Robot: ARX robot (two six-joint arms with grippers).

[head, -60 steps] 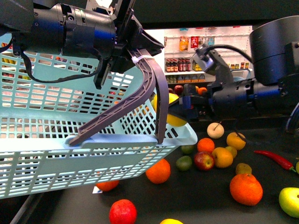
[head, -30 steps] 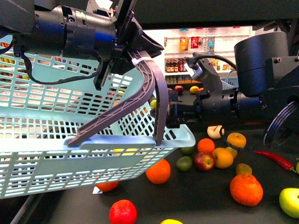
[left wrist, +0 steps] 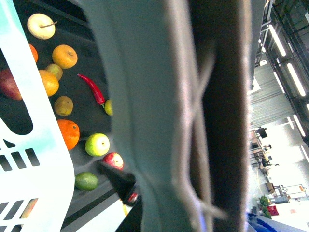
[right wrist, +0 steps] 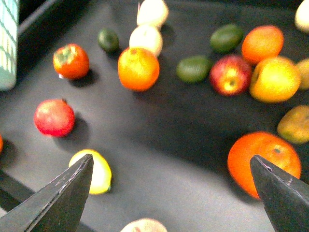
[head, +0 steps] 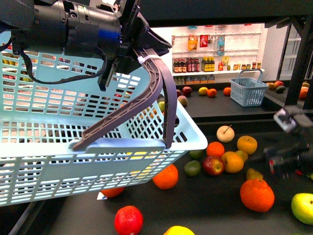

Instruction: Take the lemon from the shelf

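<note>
At the top of the grey handle [head: 157,93] of the pale blue basket [head: 58,161], the left tool [head: 143,55] is pressed together on the bar, just where a white tie wraps it. The basket hangs tilted from that grip. The left wrist view is filled by the handle and its tie, too close to tell the fingers apart. Inside the basket, a patch of yellow shows through the slots of the near wall under the handle's foot. This is the lemon [head: 138,156], lying low in the basket and mostly hidden by the slats. The basket hangs over the shelf [head: 215,208], whose black tray is the desk for the loose fruit. An orange [head: 165,177] sits just under the basket's lower corner and a red fruit [head: 128,221] lies a little nearer the camera. Beyond that corner are a green fruit [head: 192,168], a red-and-yellow apple [head: 213,166] and a cream fruit with a stem [head: 225,133]. Well away from the basket, the right arm [head: 286,156] is only a blur in the front view. In its own view the right tool [right wrist: 171,159] is spread wide, holds nothing and hangs above the desk. A yellow fruit [right wrist: 91,172] lies beside one fingertip and a large orange [right wrist: 263,157] beside the other. A sliver of the basket is visible at the edge of that view.
</note>
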